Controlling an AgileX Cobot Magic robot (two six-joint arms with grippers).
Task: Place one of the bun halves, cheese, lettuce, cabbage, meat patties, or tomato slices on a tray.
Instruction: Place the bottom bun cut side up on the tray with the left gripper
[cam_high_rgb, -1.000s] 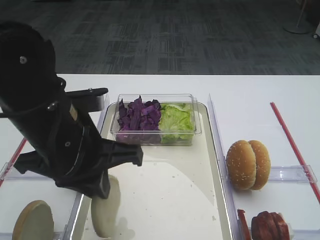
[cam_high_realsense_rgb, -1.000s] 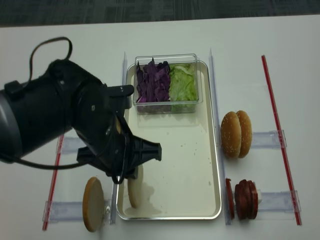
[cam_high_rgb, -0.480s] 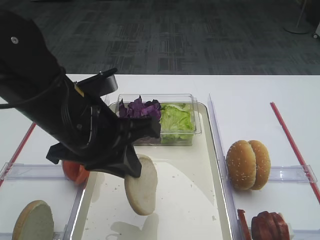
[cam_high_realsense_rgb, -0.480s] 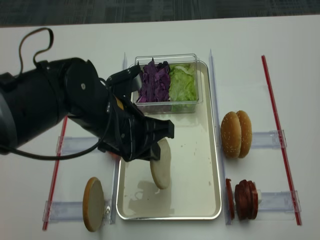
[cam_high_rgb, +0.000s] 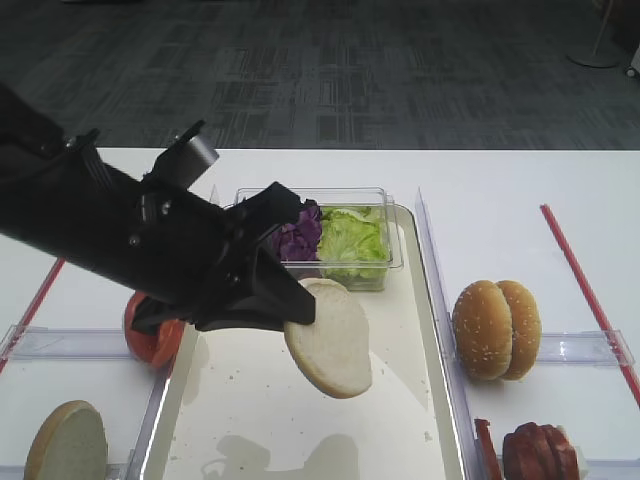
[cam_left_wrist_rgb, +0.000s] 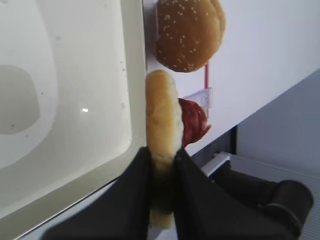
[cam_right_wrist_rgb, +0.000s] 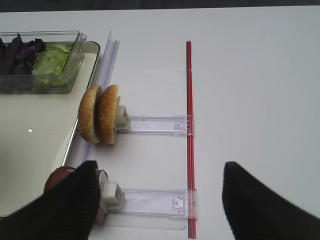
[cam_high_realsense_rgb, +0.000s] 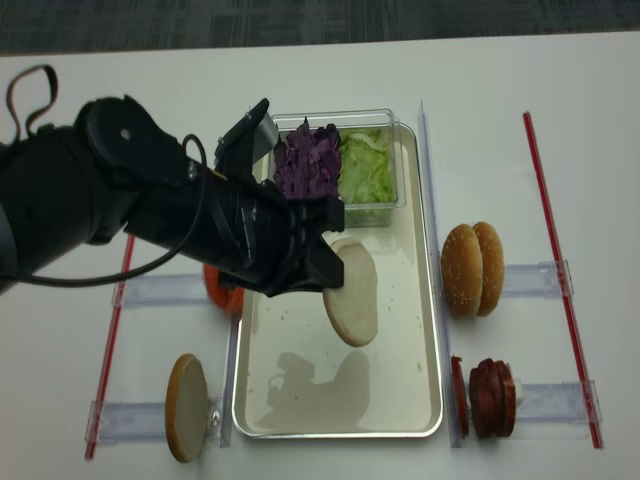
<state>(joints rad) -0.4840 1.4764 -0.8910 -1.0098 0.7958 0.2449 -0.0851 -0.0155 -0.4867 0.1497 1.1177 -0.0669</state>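
While dark patterned carpet (cam_high_rgb: 330, 80) fills the room behind the white tabletop (cam_high_realsense_rgb: 500, 90), the left gripper (cam_high_realsense_rgb: 318, 262) hangs above the middle of the tray (cam_high_realsense_rgb: 420, 330), its jaws clamped on the pale bun half (cam_high_realsense_rgb: 351, 293), tilted and clear of the surface. Only the left wrist view shows both fingers (cam_left_wrist_rgb: 132, 195) pinching the bun's edge. Right gripper's (cam_right_wrist_rgb: 159, 200) jaws stand wide apart near the tabletop's right edge.

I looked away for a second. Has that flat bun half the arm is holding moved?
Yes. The bun half has travelled from the tray's near left corner up toward its middle, closer to the clear tub.
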